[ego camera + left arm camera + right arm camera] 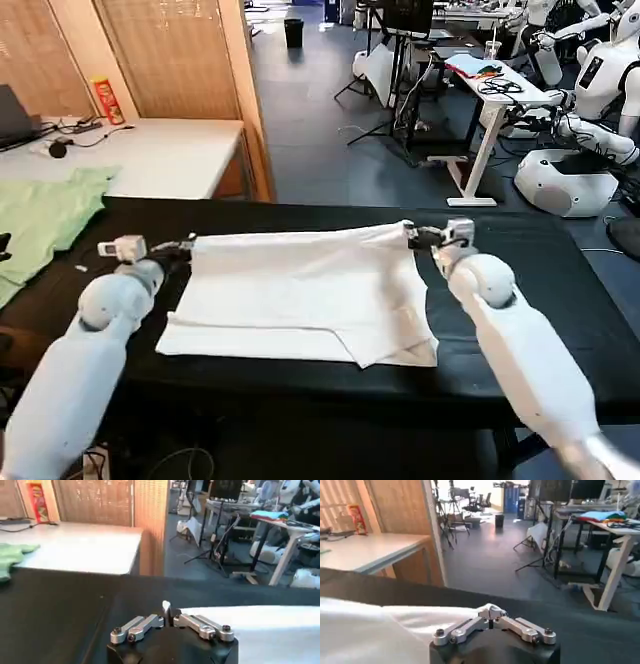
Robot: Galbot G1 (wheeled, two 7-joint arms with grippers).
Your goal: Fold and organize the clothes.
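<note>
A white T-shirt (300, 290) lies spread on the black table (560, 280), plain side up, folded over so its far edge runs between my two grippers. My left gripper (186, 244) is shut on the shirt's far left corner; a small tuft of white cloth (166, 606) pokes out between its closed fingers. My right gripper (412, 235) is shut on the far right corner, where the cloth (489, 611) bunches over its fingertips. The shirt (375, 625) trails away from that grip across the table.
A pale green garment (45, 220) lies at the table's left end, partly on a white desk (150, 155) behind. A wooden partition (245, 90) stands beyond. Desks, tripods and other robots fill the room at the back right.
</note>
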